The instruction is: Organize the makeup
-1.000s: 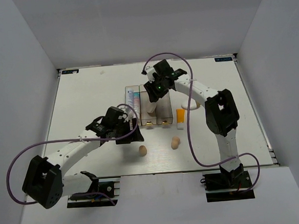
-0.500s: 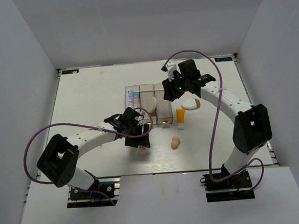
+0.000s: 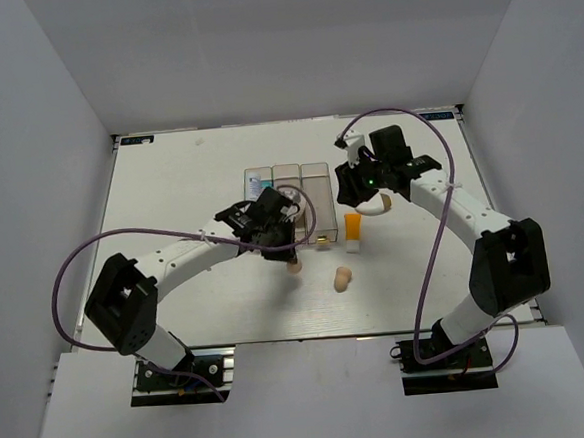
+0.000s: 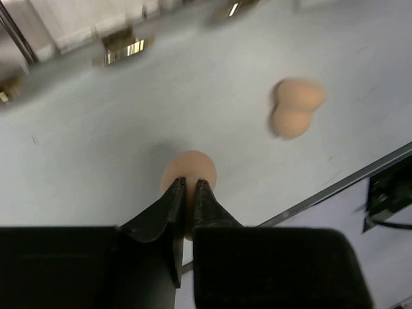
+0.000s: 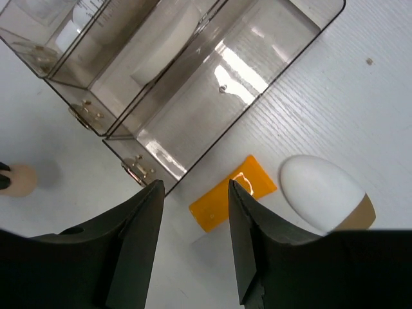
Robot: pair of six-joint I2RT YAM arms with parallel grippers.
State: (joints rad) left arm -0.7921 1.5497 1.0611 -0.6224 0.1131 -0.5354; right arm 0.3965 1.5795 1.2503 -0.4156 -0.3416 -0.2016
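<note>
Your left pincer (image 4: 190, 185) is squeezed narrow on the beige egg-shaped sponge (image 4: 188, 172), pinching its near end. The sponge sits just in front of the clear bins (image 3: 316, 169) and casts a shadow on the bench (image 3: 170, 187). It is lifted well clear of the bench. The sponge is soft, so hold that pinch even, since a harder squeeze may just squirt it out. Raise it above the bin wall before you travel, and let go only once it's fully inside. Its long axis seems to run straight on from the fingers, rounded end pointing away from the wrist, so it should drop in nose first. The other sponge, the waisted one (image 4: 295, 108), lies loose on the bench, well apart to the side.

Your right pincer (image 5: 195, 187) is about half open and holds nothing. It hangs over the orange tube (image 5: 233, 201), just beside the right-hand bin. The tube lies flat, its length running away from you, white cap (image 3: 353, 245) nearest. Turn the wrist so the fingers close across the tube, not along it. The white-tan oval (image 5: 322, 192) lies right beside it with its tan end turned away from the bins, so give it room.
</note>
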